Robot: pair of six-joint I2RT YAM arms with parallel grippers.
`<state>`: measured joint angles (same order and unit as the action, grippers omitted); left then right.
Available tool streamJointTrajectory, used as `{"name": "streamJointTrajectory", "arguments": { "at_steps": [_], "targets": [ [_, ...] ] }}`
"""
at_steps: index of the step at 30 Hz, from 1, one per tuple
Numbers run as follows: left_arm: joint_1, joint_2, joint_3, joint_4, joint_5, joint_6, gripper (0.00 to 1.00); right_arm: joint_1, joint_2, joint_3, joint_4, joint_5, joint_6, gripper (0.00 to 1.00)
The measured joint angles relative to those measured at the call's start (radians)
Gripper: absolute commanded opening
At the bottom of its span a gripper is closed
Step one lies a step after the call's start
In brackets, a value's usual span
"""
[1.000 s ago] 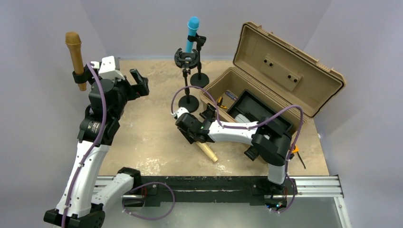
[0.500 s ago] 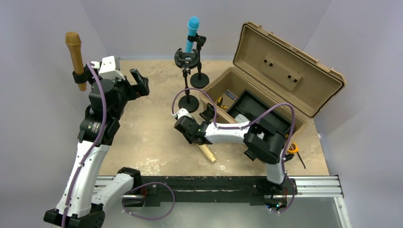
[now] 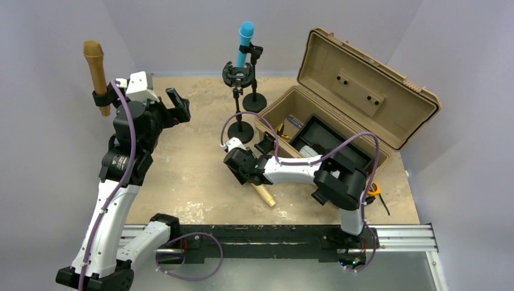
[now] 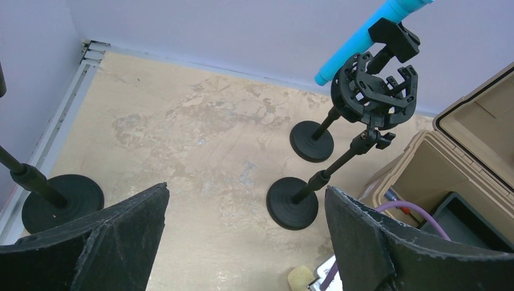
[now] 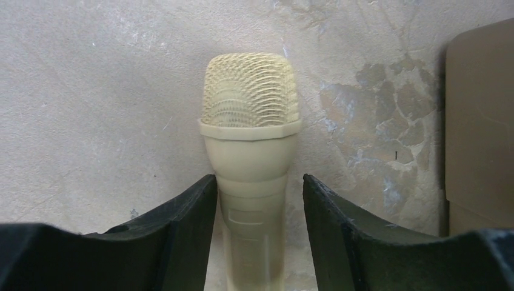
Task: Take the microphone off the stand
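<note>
Cream microphone [image 5: 250, 121] lies on the table [image 5: 91, 91], off the empty stand [image 4: 339, 160]; right gripper [image 5: 259, 182] straddles it, jaws parted — no grip. Left gripper [image 4: 245, 191] gapes wide, empty.

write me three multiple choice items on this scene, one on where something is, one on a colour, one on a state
1. The cream microphone is: A on a chair; B lying on the table; C in a drawer.
2. The rear microphone is: A red; B green; C blue.
3. The tan case has its lid: A raised open; B shut; C taken off.

1 B, the right wrist view shows it flat on the tabletop.
2 C, its head and handle are blue in the top view.
3 A, the lid leans back and the inside shows.
</note>
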<state>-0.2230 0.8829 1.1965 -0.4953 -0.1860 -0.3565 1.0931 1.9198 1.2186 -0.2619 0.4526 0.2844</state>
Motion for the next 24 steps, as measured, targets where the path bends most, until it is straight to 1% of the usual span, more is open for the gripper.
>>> {"name": "streamJointTrajectory", "arguments": {
  "at_steps": [5, 11, 17, 24],
  "targets": [
    [0.000, -0.001, 0.000, 0.000, 0.000, 0.000, 0.97, 0.000, -0.019, 0.000, 0.002, -0.001, -0.004, 0.56],
    [0.000, -0.003, 0.000, 0.000, 0.000, 0.000, 0.97, 0.000, -0.061, 0.010, 0.000, -0.004, -0.010, 0.64],
    [0.000, -0.003, 0.000, 0.000, 0.002, 0.000, 0.97, 0.000, -0.169, 0.046, 0.011, -0.011, -0.016, 0.68],
    [0.000, -0.002, 0.000, 0.001, 0.016, 0.000, 0.97, 0.000, -0.286, 0.074, 0.079, -0.026, -0.018, 0.74]
  ]
}}
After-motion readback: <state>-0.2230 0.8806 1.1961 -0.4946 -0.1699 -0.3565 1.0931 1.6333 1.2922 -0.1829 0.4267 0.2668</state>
